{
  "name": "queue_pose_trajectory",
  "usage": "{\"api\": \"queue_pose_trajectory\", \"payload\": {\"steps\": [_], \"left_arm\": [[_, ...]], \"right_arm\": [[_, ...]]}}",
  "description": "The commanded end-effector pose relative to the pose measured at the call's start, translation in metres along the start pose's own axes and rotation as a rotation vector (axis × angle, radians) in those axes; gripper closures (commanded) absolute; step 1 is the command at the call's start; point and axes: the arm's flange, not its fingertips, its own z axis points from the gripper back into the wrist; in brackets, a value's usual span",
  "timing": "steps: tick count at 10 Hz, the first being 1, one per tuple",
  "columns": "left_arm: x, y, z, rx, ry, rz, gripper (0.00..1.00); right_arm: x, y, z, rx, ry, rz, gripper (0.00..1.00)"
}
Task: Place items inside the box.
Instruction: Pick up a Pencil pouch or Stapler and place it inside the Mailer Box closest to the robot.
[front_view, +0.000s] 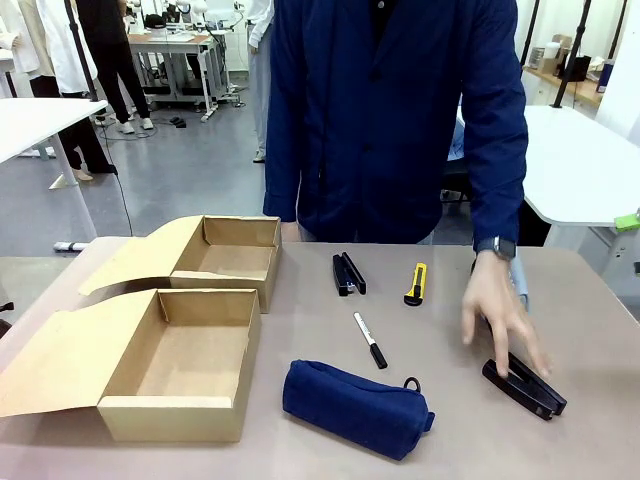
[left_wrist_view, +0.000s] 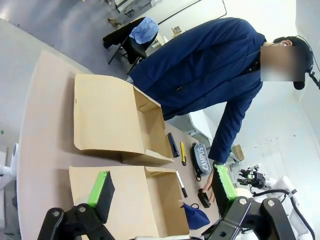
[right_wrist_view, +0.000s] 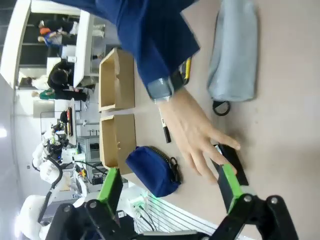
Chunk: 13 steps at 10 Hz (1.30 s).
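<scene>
Wide-spread, empty right gripper (right_wrist_view: 169, 181) at frame bottom, left gripper (left_wrist_view: 161, 182) likewise parted with nothing held, person's hand (front_view: 500, 310) half covering lower-right stapler (front_view: 525, 388), navy pouch (front_view: 355, 408) bottom centre, two cardboard boxes (front_view: 170, 418) lower left.

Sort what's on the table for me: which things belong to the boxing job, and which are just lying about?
Job:
near cardboard box
far cardboard box
navy pouch
far stapler
near stapler, under the person's hand
yellow utility knife
marker pen

Lying about, probably:
grey pouch printed CAMPUS
</scene>
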Motion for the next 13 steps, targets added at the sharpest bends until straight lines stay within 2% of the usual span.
{"api": "queue_pose_trajectory", "payload": {"steps": [1,3,5,8,10,11,13], "left_arm": [[0.002,0.001,0.000,-0.021,-0.017,-0.025,0.00],[0.002,0.001,0.000,-0.021,-0.017,-0.025,0.00],[0.002,0.001,0.000,-0.021,-0.017,-0.025,0.00],[0.002,0.001,0.000,-0.021,-0.017,-0.025,0.00],[0.002,0.001,0.000,-0.021,-0.017,-0.025,0.00],[0.002,0.001,0.000,-0.021,-0.017,-0.025,0.00],[0.002,0.001,0.000,-0.021,-0.017,-0.025,0.00]], "right_arm": [[-0.024,-0.046,0.052,0.037,-0.170,-0.011,0.00],[-0.044,-0.084,0.108,0.081,-0.358,-0.089,0.00],[-0.063,-0.112,0.133,0.124,-0.481,-0.186,0.00],[-0.064,-0.108,0.125,0.121,-0.458,-0.176,0.00],[-0.060,-0.078,0.095,0.113,-0.360,-0.078,0.00],[-0.057,-0.042,0.050,0.061,-0.242,0.032,0.00],[-0.064,0.018,-0.051,-0.005,0.070,0.235,0.00]]}}
